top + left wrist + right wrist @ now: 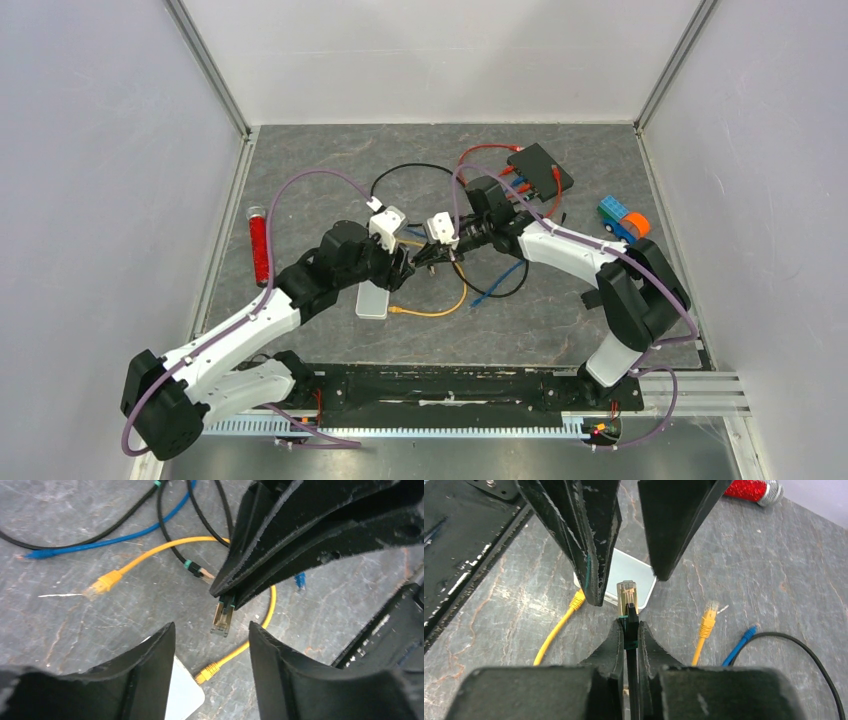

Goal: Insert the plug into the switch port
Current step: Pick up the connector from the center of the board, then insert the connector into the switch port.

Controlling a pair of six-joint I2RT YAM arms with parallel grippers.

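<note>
The right gripper (628, 625) is clamped on the black cable (632, 680) just behind its green boot, so the RJ45 plug (627, 596) juts free ahead of the fingertips, tip leading, which looks right for pushing it into a port; the left gripper (212, 630) stands with its fingers (589, 555) apart on either side of the plug's tip, holding nothing, and I cannot tell whether either pad brushes it; I judge this a hand-over pose, the right arm being the one nearer the switch (540, 168); the plug appears held off the table, well apart from the switch, to its near left in the top view; red leads (485, 148) run to the switch; a yellow patch cable (440, 312) and a pale box (371, 300) lie farther from the switch, beyond the plug.
</note>
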